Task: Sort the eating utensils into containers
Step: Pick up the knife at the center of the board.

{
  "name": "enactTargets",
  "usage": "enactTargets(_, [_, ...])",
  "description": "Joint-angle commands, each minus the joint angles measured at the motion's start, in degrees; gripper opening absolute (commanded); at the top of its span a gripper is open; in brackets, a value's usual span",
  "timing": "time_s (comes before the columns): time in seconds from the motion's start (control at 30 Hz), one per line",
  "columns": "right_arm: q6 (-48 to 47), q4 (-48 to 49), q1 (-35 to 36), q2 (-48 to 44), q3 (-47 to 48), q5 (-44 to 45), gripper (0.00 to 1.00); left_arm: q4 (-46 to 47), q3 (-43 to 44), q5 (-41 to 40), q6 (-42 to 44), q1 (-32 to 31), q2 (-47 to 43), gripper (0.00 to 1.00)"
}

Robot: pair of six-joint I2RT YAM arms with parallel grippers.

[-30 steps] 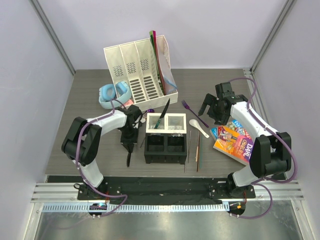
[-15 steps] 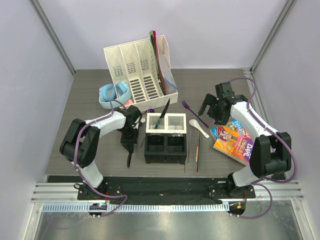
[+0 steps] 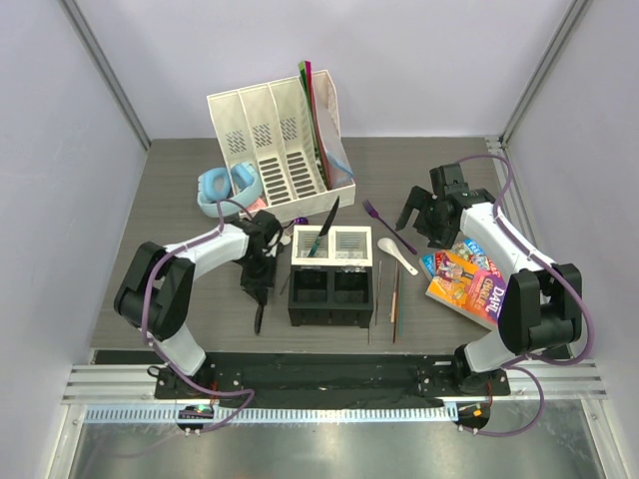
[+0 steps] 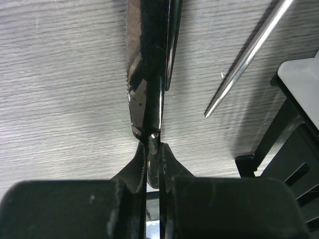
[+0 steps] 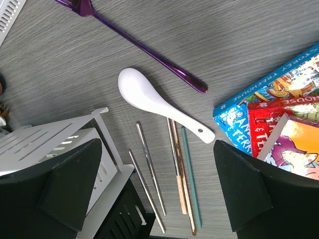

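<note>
Grey wood-grain tabletop (image 3: pixel 419 165), evenly lit. Closed in behind and on both sides by plain pale lilac walls (image 3: pixel 429 60), with metal posts (image 3: pixel 105 72) at its far corners. Edged nearside by a slotted metal rail (image 3: pixel 329 411).

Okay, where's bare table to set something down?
Bare table lies at the back, between the file organiser and the right gripper, and left of the blue headphones. It's crowded right of the caddy: chopsticks, white soup spoon, purple fork, book.

Grey wood-grain worktop (image 3: pixel 419 170), white slotted file organiser (image 3: pixel 270 140) at the back with folders (image 3: pixel 318 105) stuffed in, blue headphones (image 3: pixel 222 188) right beside it, colourful paperback book (image 3: pixel 467 277) over right.
</note>
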Motion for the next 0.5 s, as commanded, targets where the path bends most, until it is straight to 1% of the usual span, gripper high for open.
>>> enactTargets(0.0, [0.5, 1.7, 0.0, -0.3, 0.5, -0.3, 1.0, -0.1, 0.5, 0.5, 0.7, -0.1, -2.5, 0.0])
enactTargets(0.17, [0.5, 1.7, 0.0, -0.3, 0.6, -0.2, 1.0, -1.0, 1.7, -1.1, 1.4, -0.1, -2.4, 0.0])
enactTargets(0.47, [0.4, 1.7, 0.0, -1.2, 0.0, -0.3, 1.0, -1.3, 1.9, -1.7, 1.8, -0.1, -2.5, 0.0])
